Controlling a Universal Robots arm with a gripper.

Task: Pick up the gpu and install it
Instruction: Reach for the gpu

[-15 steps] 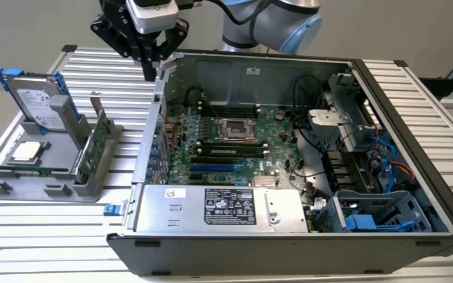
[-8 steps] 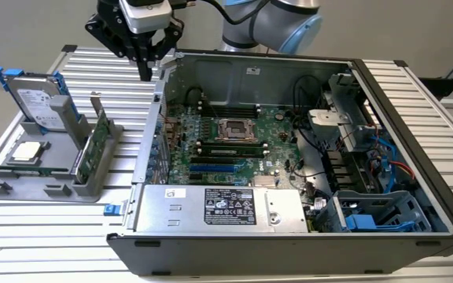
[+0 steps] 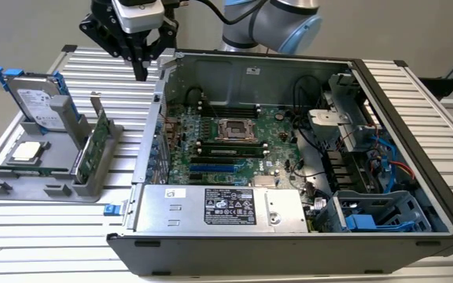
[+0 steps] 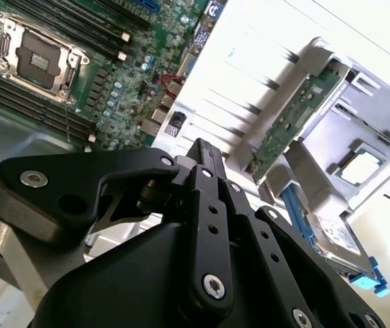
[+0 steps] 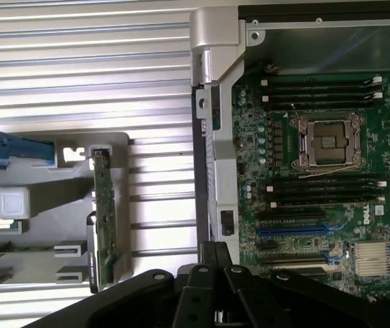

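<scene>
Robotics laboratory bench, seen from beside it. A silver-and-blue jointed robot arm (image 3: 278,23) rises behind a work table of ribbed aluminium profiles (image 3: 45,236), in front of a bare beige wall (image 3: 22,23). On the table lies an open black metal computer tower (image 3: 289,262), its green motherboard (image 3: 235,147) exposed. Beside it, a grey moulded plastic fixture (image 3: 22,191) holds loose parts upright in slots: a silver hard drive in a blue frame (image 3: 33,97) and a green graphics card with a silver end bracket (image 3: 99,147).
</scene>
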